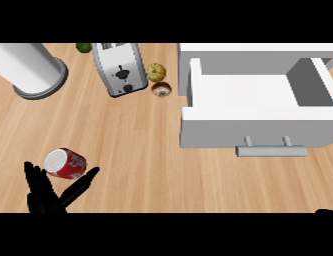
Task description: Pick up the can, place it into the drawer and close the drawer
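A red can with a silver top stands on the wooden counter at the lower left. My left hand rises from the lower edge just below it, open, fingers straight on the can's left and thumb spread to its right, not closed round it. The white drawer at the right stands pulled open, its inside bare, a grey handle on its front. Only a dark tip of my right hand shows at the lower right edge.
A silver toaster stands at the top middle, with a yellow item and a small brown one beside it. A white cylinder on a grey base fills the top left. A green item peeks out behind the toaster.
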Robot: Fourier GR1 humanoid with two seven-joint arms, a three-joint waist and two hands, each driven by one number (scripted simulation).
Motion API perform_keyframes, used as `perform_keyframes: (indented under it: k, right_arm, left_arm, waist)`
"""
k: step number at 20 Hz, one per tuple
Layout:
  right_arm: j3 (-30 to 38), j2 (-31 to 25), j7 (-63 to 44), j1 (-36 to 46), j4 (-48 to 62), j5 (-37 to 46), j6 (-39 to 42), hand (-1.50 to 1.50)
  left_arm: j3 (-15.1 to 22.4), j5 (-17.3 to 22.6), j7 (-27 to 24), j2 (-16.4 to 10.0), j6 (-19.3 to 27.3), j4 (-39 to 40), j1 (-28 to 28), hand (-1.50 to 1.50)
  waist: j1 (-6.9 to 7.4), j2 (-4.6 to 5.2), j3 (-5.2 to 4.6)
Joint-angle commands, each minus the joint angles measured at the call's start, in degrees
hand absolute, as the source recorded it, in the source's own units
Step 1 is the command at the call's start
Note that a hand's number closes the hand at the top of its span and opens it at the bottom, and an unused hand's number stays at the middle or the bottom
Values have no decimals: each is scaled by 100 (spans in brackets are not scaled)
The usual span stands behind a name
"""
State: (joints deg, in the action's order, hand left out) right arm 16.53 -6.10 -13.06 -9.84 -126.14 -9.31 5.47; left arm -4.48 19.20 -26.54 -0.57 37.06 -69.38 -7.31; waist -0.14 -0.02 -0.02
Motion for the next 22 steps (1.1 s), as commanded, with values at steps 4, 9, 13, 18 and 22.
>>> perform_keyframes:
  k: [4,9,13,18,22]
  right_arm:
    - [121,31,-122,-128,-217,-37,194,-150]
    - [202,-15,-649,-79,-604,-205,142,-150]
    - [302,4,-78,24,23,-129,325,-150]
    - [-221,147,-686,525,-415,495,-190,-150]
    - [39,176,-317,239,-208,257,70,-150]
  left_arm:
    - [-580,294,-670,51,-478,1170,492,-150]
    - [-1025,472,-1001,-370,-974,2112,1058,-150]
    - [-1038,450,-1022,-468,-1079,2522,1483,-150]
    - [-785,324,-1079,-460,-1501,2725,1627,-150]
    - [-1096,510,-1271,-798,-2021,3306,1962,150]
  waist:
    - [-7,0,1]
    - [-20,0,0]
    - [-21,4,1]
    - [-3,6,-1]
    - [-16,4,0]
